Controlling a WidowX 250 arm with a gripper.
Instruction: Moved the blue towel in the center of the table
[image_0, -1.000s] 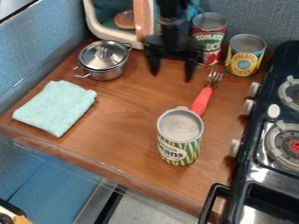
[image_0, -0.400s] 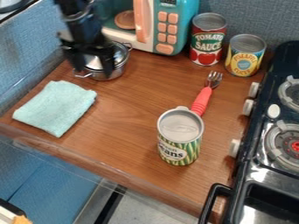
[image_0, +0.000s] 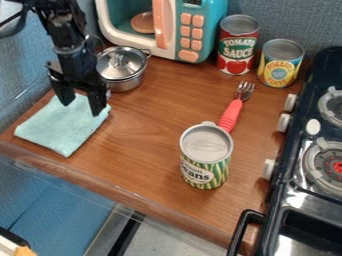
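Observation:
The black gripper (image_0: 81, 108) hangs at the left of the camera view, over the far edge of the towel, its two fingers apart with nothing held between them. Below it the folded light blue towel (image_0: 60, 127) lies flat on the left part of the wooden table (image_0: 143, 135). The fingers hide part of the towel's far side; whether they touch the cloth I cannot tell.
A lidded metal pot (image_0: 122, 67) stands just right of the gripper, near a toy microwave (image_0: 190, 30). A green beans can (image_0: 206, 157) and a red-handled fork (image_0: 232, 114) are right of centre. Two cans stand behind, and a stove (image_0: 307, 165) borders the right.
From in front of the microwave and cans, the gripper has swung left past the pot and come toward the camera, over the towel. The towel and other objects have not moved.

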